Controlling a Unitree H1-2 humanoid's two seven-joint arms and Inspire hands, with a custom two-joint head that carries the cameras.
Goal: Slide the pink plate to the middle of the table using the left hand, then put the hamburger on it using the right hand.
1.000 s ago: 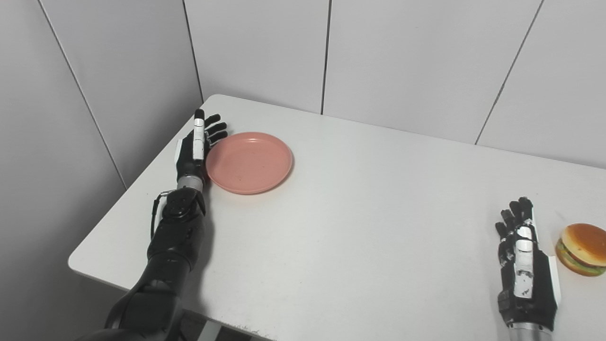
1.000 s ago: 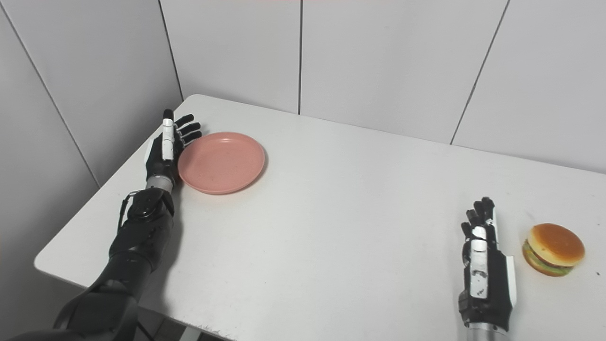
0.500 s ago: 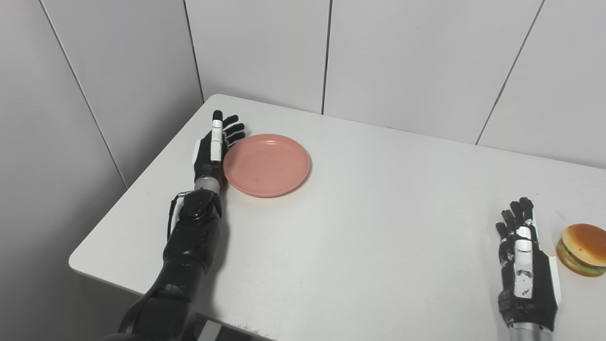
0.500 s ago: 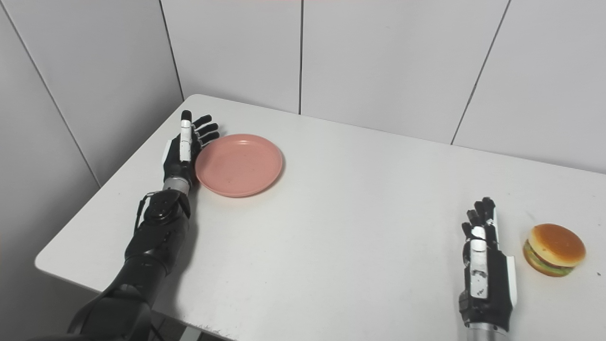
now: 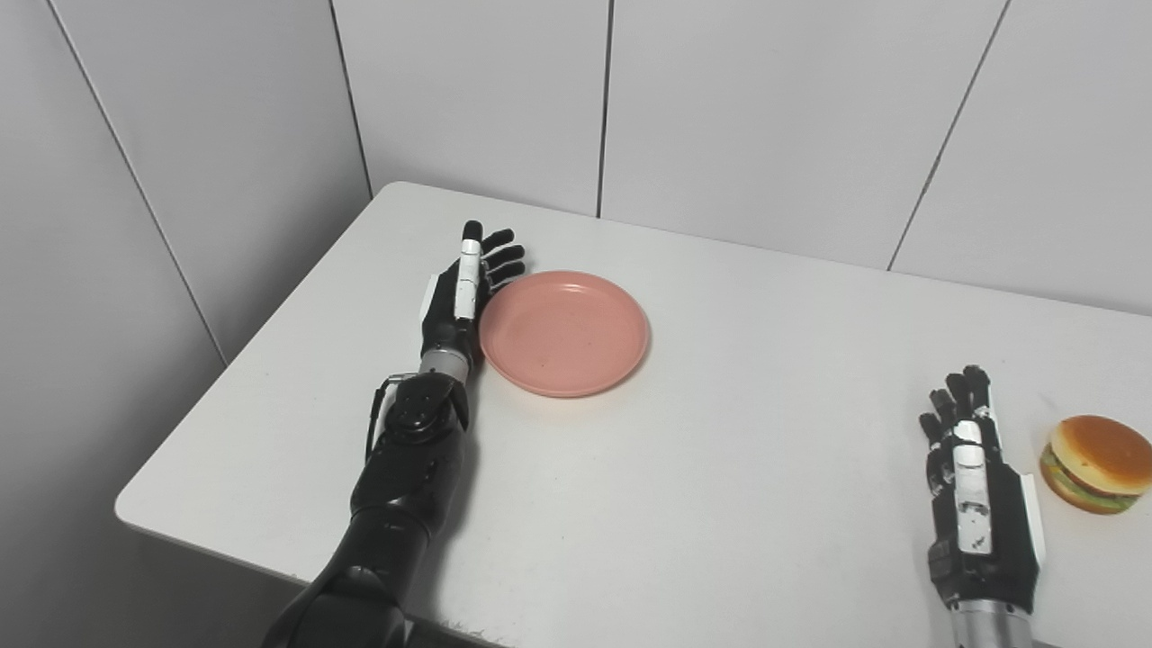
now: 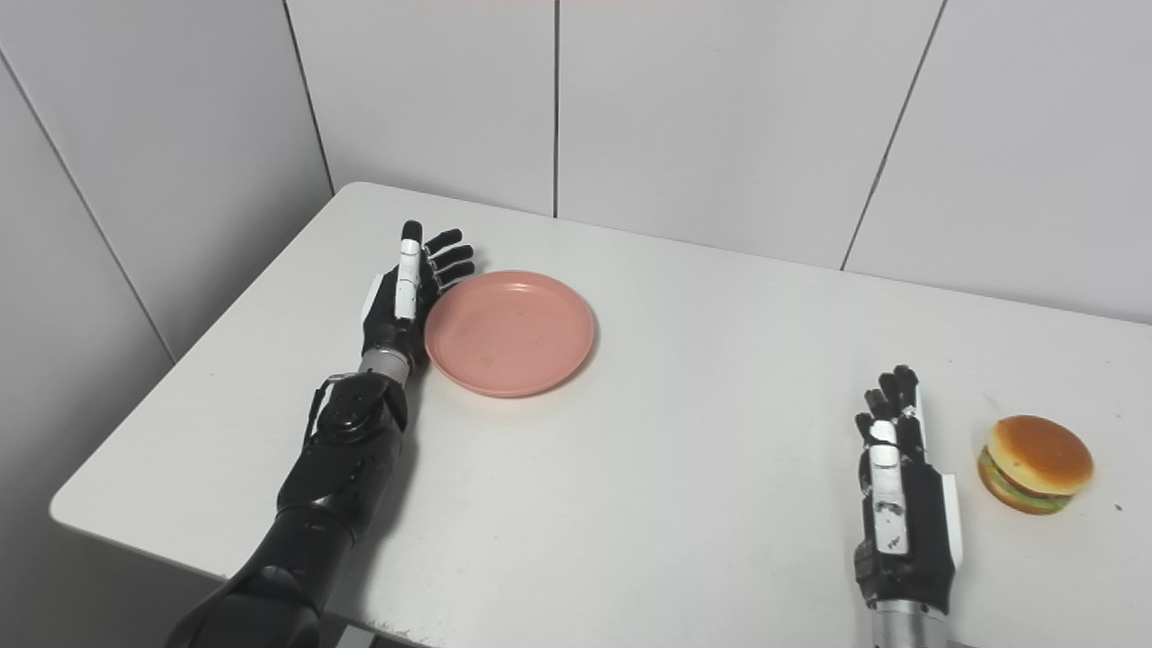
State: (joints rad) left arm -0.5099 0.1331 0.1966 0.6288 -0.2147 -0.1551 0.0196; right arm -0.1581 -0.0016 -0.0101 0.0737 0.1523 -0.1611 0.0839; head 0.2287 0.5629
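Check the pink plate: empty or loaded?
Empty. The pink plate shows only bare pink surface; the hamburger sits on the table far to its right, beside the right robot hand.

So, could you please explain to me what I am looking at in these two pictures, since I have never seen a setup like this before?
Both pictures come from two cameras set side by side on a humanoid robot's head, looking down at a white table, so they show one scene from places slightly apart. The dark arms rising from the bottom edge are the robot's own, each ending in a hand with fingers and a thumb. The left hand is open, held edge-on against the left rim of an empty pink plate, placed to push it rather than grip it. The right hand rests open on the table, holding nothing. Just to its right, apart from it, lies a hamburger. The plan is to slide the plate to the table's middle, then set the hamburger on it.
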